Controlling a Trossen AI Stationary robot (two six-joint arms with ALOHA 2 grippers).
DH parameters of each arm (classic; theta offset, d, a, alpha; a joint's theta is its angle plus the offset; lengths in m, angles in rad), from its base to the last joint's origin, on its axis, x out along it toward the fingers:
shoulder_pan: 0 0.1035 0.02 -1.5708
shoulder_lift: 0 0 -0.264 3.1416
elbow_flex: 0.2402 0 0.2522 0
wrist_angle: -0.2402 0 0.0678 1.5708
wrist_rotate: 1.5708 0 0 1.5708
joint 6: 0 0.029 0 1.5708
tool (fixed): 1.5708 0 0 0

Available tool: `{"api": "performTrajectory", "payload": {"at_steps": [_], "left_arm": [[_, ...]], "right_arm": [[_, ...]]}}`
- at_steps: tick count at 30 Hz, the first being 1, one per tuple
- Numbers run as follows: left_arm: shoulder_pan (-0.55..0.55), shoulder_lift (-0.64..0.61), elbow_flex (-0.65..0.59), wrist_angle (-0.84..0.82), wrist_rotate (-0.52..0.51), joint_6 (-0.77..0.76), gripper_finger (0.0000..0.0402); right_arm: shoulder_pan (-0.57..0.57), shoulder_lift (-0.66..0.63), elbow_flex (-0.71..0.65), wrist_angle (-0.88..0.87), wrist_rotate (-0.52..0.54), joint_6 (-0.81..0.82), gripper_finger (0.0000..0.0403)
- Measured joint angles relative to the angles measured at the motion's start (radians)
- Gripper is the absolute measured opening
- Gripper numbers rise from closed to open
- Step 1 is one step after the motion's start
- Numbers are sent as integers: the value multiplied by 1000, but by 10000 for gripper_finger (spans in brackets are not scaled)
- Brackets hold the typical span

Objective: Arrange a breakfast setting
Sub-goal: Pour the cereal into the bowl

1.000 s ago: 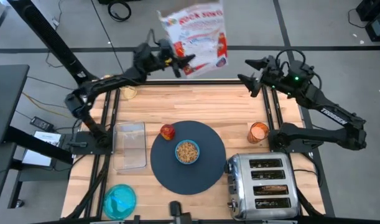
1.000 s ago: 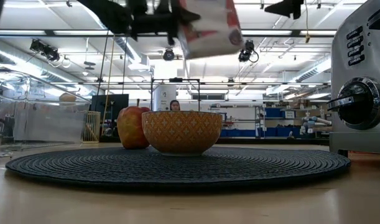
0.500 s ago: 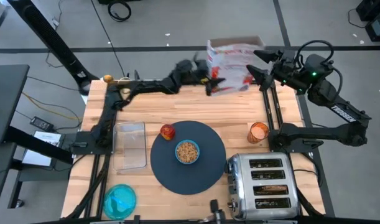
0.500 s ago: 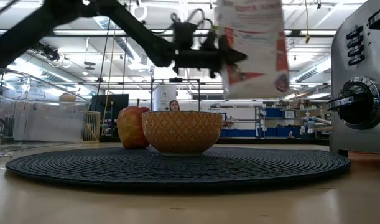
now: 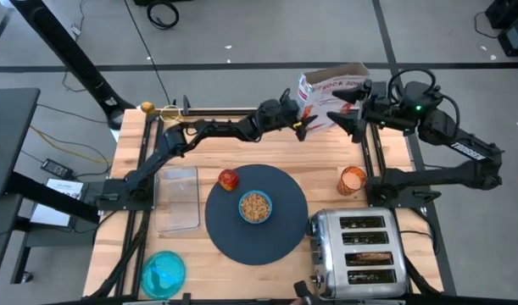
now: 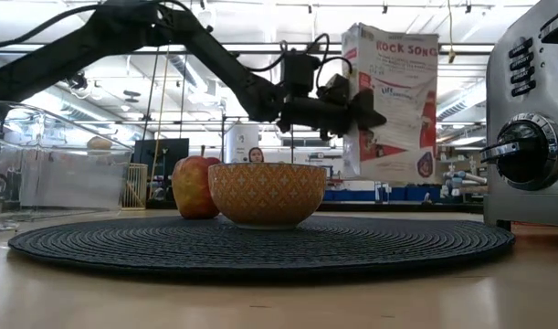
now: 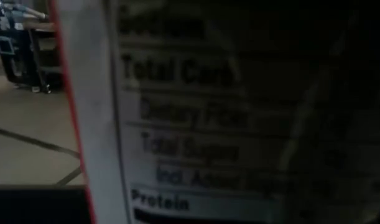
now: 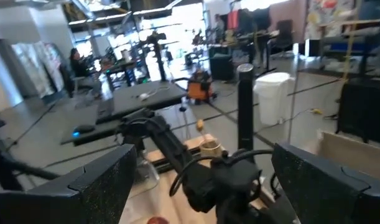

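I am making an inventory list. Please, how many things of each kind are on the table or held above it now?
Dishes (bowl, plate, cup): 3
Food (apple, cereal box held by left tool): 2
Mat: 1
Toaster: 1
Clear tray: 1
Holder with utensil: 1
Total: 9

Woven matt mat (image 5: 257,216), chrome toaster (image 5: 358,252), wooden table (image 5: 242,144)

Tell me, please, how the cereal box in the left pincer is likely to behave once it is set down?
The cereal box is tall and narrow, so it may tip if nudged. Its top flaps look open, so contents could spill. The left pincer holds it by one side alone, which suggests it is light.
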Motion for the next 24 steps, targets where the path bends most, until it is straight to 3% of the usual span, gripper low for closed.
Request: {"api": "performTrajectory", "payload": {"at_steps": [4,18,24], "left_arm": [[-27,21,1,-2,-68,25,208],[-25,80,0,-34,-150,-40,208],[-16,80,2,-74,-132,-63,243]], "right_arm": [[32,14,0,17,1,0,375],[89,19,0,43,15,27,375],[91,19,0,43,12,36,375]]}}
